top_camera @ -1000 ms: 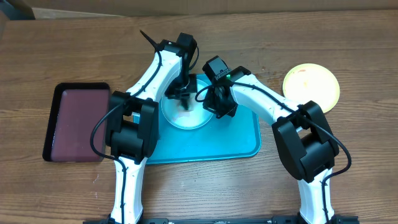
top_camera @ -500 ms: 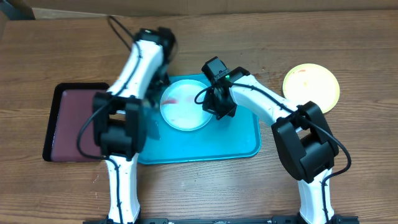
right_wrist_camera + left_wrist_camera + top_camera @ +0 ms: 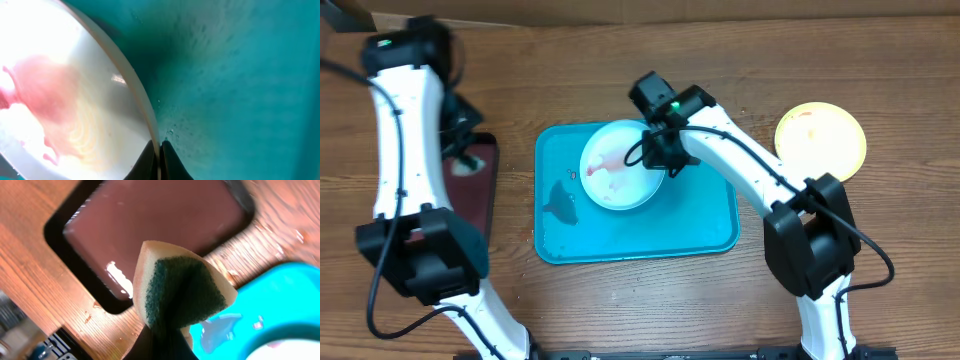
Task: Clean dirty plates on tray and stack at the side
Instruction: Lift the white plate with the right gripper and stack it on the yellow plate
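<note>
The worktop (image 3: pixel 650 310) is of brown wood with a clear grain. At its left side lies a dark maroon tray (image 3: pixel 480 205) with a black rim, and the left arm covers part of it in the overhead view. The left end effector (image 3: pixel 162 340) hangs above this tray and is closed tightly on a sponge (image 3: pixel 182 295). The sponge is of pale yellow foam with a dark green scouring face, and it is folded between the fingers. More to the right, in the middle of the worktop, lies the turquoise tray (image 3: pixel 700 225), just beside the maroon tray but not touching it. A darker wet patch (image 3: pixel 563 205) shows on its left part. A white plate (image 3: pixel 615 180) sits in the upper half of the turquoise tray, and a pink-red smear (image 3: pixel 600 168) is on the plate's inner surface. The right end effector (image 3: pixel 660 160) is at the right edge of this plate. In the right wrist view its fingers are almost together and they pinch the thin rim. The plate is being lifted from the tray by its rim. At the far right a yellow-green plate (image 3: pixel 820 140) rests on the bare wood, well apart from the turquoise tray.
</note>
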You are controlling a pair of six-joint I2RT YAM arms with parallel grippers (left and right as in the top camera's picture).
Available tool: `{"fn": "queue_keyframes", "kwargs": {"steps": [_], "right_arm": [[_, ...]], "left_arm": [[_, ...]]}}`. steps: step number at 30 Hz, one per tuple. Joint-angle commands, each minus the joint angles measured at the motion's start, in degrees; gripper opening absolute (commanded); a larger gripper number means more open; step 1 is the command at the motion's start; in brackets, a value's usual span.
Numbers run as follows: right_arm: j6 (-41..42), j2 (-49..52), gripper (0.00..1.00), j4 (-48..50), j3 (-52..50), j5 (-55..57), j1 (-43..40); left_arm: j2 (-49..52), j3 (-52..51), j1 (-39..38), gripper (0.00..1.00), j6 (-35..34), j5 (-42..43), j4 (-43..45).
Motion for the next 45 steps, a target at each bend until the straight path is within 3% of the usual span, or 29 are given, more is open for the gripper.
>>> {"fn": "queue_keyframes", "kwargs": {"steps": [1, 10, 15, 23, 31, 38, 43, 45], "right_arm": [[-1.5, -4.1, 0.04, -3.6, 7.1, 18.3, 4.0], [-1.5, -4.2, 0.04, -14.8, 14.5, 62.8, 16.8], [-6.1, -4.2, 0.04, -14.6, 14.5, 71.2, 21.7], [-8.5, -4.2, 0.04, -14.5, 14.5, 83.4, 24.3], [-10.3, -4.2, 0.04, -14.5, 14.5, 78.3, 24.3], [-7.1, -4.2, 0.04, -14.3, 14.5, 65.7, 21.8], [-7.9, -4.2, 0.04, -11.6, 14.5, 46.9, 15.7], [-4.7, -4.2, 0.04, -13.7, 14.5, 44.7, 12.5]], "left_arm": [[0.2, -1.9, 5.2, 0.04, -1.7, 2.2, 0.0], [0.2, -12.3, 15.0, 0.04, -1.2, 8.2, 7.4], [0.2, -18.0, 19.0, 0.04, 3.5, 16.3, 13.2], [0.2, -21.3, 19.7, 0.04, 4.7, 16.9, 17.5], [0.3, -21.8, 19.7, 0.04, 4.8, 16.9, 18.3], [0.3, -21.8, 19.7, 0.04, 4.8, 16.9, 18.3], [0.3, -21.8, 19.7, 0.04, 4.7, 16.9, 18.3], [0.3, -21.8, 19.7, 0.04, 4.7, 16.9, 18.2]]}}
